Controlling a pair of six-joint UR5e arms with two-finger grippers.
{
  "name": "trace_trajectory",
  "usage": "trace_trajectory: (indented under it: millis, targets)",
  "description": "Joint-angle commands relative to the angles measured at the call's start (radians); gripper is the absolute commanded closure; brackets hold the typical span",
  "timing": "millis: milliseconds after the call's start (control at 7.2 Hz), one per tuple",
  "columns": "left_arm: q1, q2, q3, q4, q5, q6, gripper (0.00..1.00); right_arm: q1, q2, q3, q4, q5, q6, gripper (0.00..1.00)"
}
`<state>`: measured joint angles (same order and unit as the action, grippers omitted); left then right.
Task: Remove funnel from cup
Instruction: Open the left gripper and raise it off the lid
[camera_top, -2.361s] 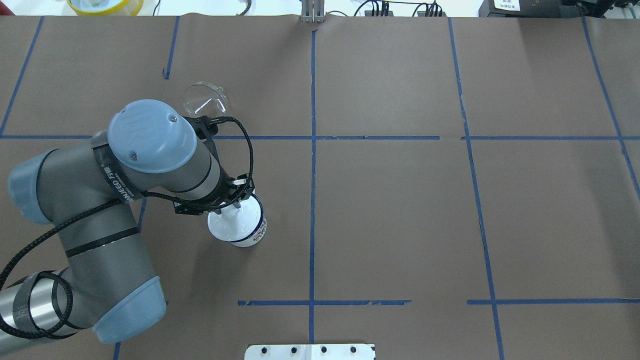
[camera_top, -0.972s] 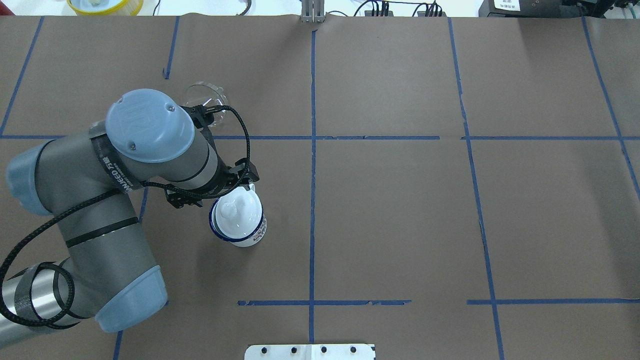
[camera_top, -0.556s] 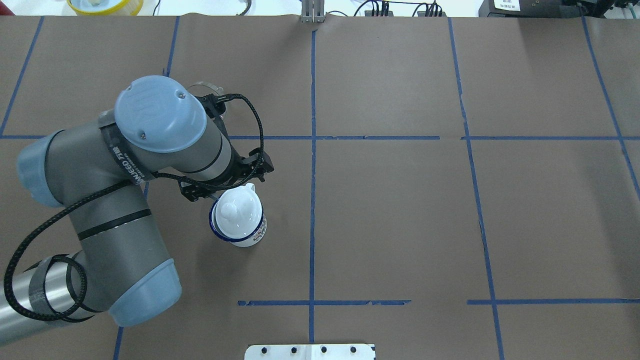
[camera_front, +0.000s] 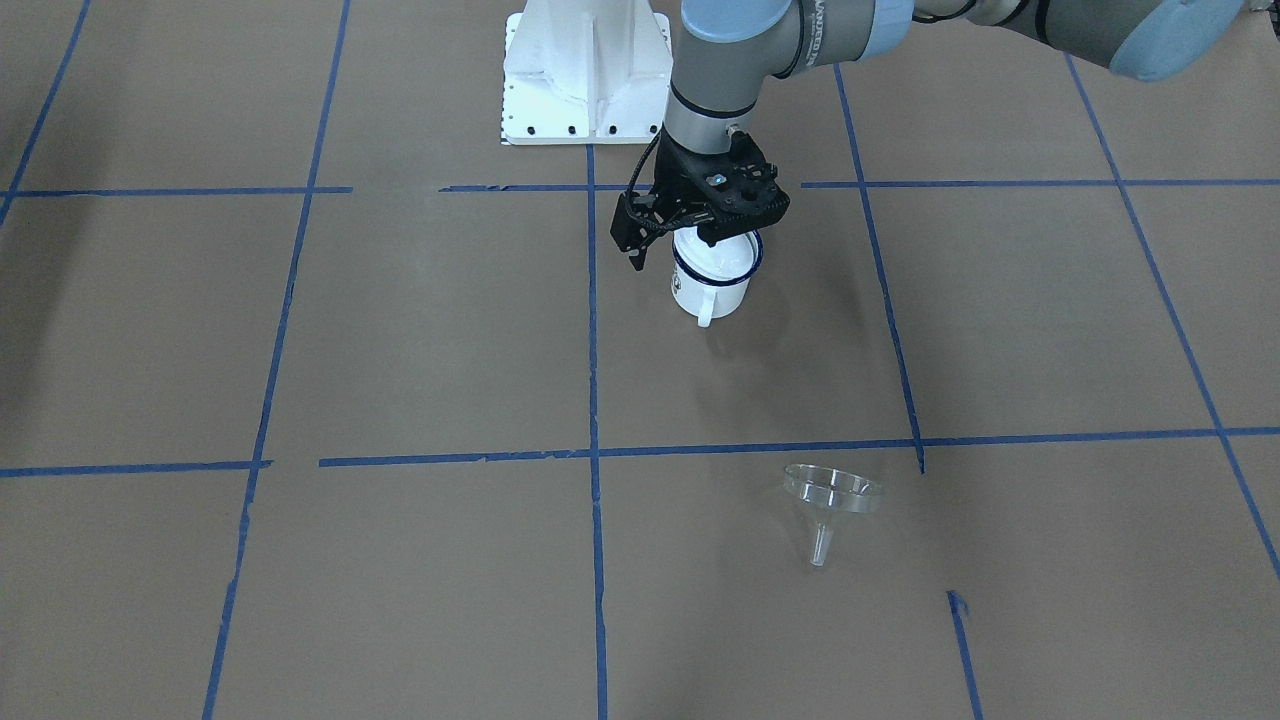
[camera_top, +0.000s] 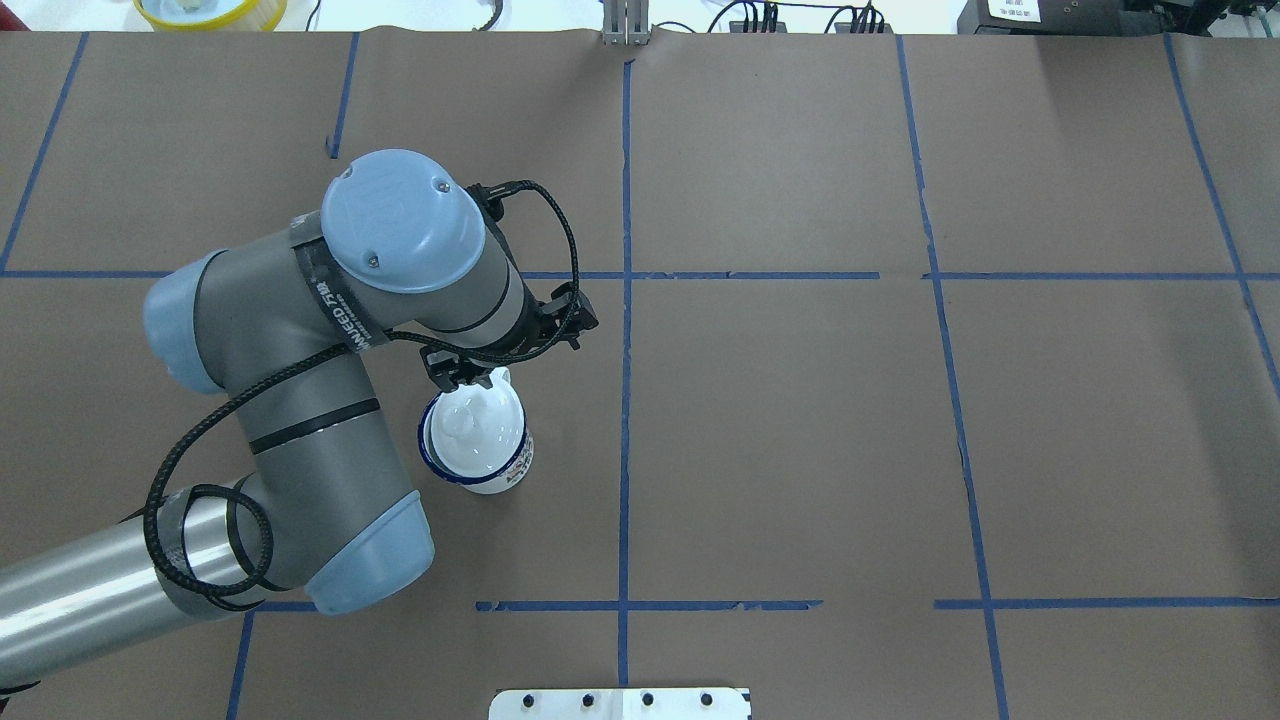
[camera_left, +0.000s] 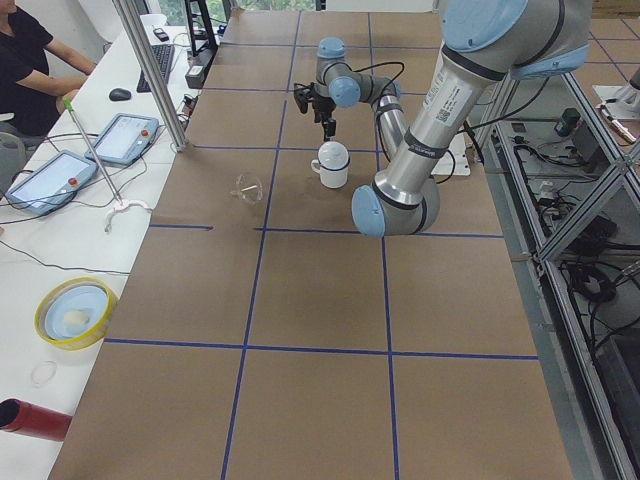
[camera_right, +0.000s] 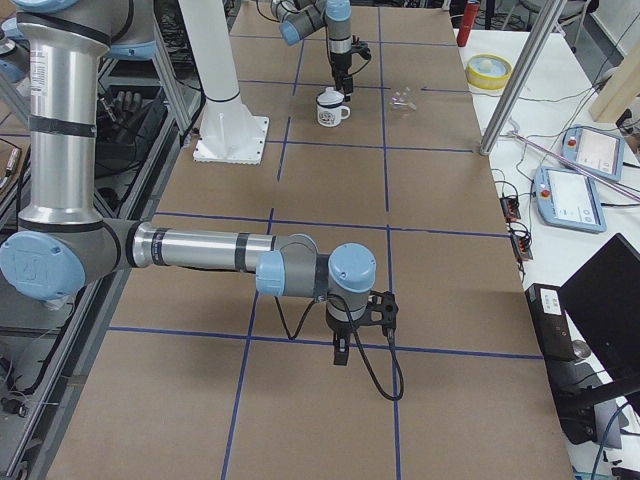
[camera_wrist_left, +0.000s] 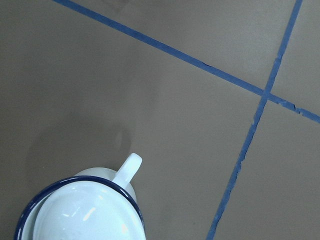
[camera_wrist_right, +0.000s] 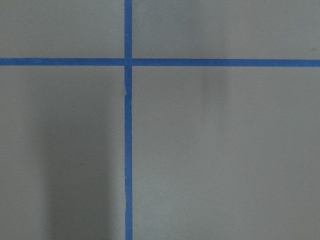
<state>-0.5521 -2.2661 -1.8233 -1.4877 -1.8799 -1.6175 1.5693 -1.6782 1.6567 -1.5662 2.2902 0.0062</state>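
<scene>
The transparent funnel (camera_front: 832, 495) lies alone on the brown table, on its side, well apart from the cup; it also shows in the exterior left view (camera_left: 247, 187). In the overhead view my left arm hides it. The white cup (camera_top: 503, 472) with a blue rim holds a white domed lid (camera_top: 470, 430) with a knob. My left gripper (camera_front: 718, 238) hovers just above the cup's handle side, open and empty. The left wrist view shows the cup (camera_wrist_left: 127, 170) at its lower left. My right gripper (camera_right: 340, 355) hangs over bare table far away; it is open and empty.
The white robot base plate (camera_front: 585, 70) stands behind the cup. A yellow bowl (camera_top: 210, 10) sits beyond the table's far edge. Tablets (camera_left: 50, 180) and an operator (camera_left: 25, 60) are at a side table. Blue tape lines grid the table.
My left gripper let go of the lid, which stays on the cup, then moved a short way to the side. The arm now covers the funnel in the overhead view.
</scene>
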Motion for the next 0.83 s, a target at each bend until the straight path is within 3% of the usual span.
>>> trace_trajectory:
  millis: [0, 694]
  targets:
    - [0.015, -0.006, 0.019, -0.02, -0.002, -0.011, 0.0, 0.0, 0.0, 0.0, 0.0, 0.0, 0.0, 0.0]
    - [0.049, 0.002, 0.028, -0.037, -0.001, -0.019, 0.0, 0.0, 0.0, 0.0, 0.0, 0.0, 0.0, 0.0]
